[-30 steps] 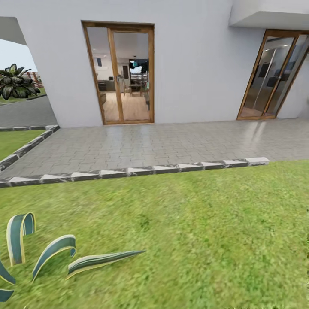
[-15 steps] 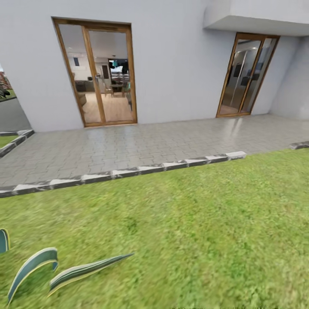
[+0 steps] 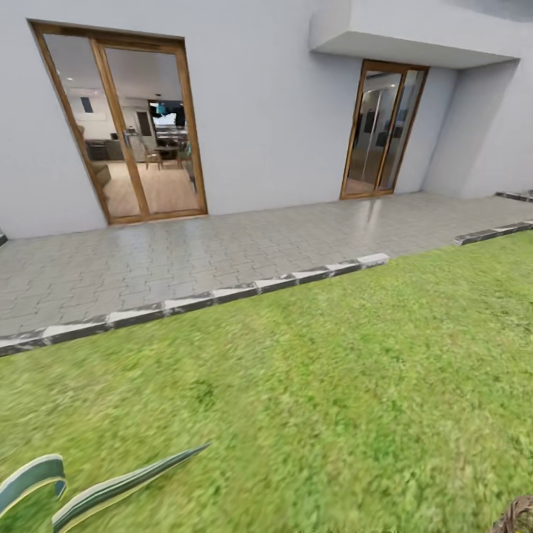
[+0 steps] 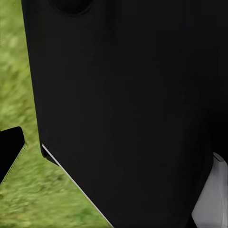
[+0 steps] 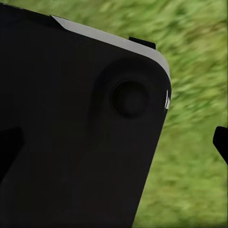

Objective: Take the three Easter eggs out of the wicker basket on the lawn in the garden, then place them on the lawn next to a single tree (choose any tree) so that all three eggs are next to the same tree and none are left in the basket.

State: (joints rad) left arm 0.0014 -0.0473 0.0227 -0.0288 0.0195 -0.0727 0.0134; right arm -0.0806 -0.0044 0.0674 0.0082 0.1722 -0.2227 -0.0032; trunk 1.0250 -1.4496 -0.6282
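The lawn (image 3: 333,385) is being seen in the head view as a broad green grass surface with faint yellowish patches, filling the lower half of the view and running up to a grey-and-white stone kerb (image 3: 192,300) that is slanting upward toward the right. A second short kerb piece (image 3: 492,233) is being seen at the right edge. Behind the kerb a grey paved patio (image 3: 185,252) is lying against a pale grey house wall (image 3: 266,111). Two wood-framed glass doors are being counted: a double door (image 3: 122,126) on the left with a furnished room seen through it, and a narrower door (image 3: 381,129) on the right under an overhang. Two striped agave leaves (image 3: 111,485) are being seen at the lower left, the longer one pointing its tip up and to the right along the grass. A small brown woven-looking edge (image 3: 518,514) is being cut off at the bottom right corner; what it is cannot be told. In the left wrist view a black robot body panel (image 4: 128,104) is being seen close up over blurred grass; in the right wrist view another black panel (image 5: 80,137) with one round boss is being seen over grass. Whether either end effector is apart or together cannot be told.
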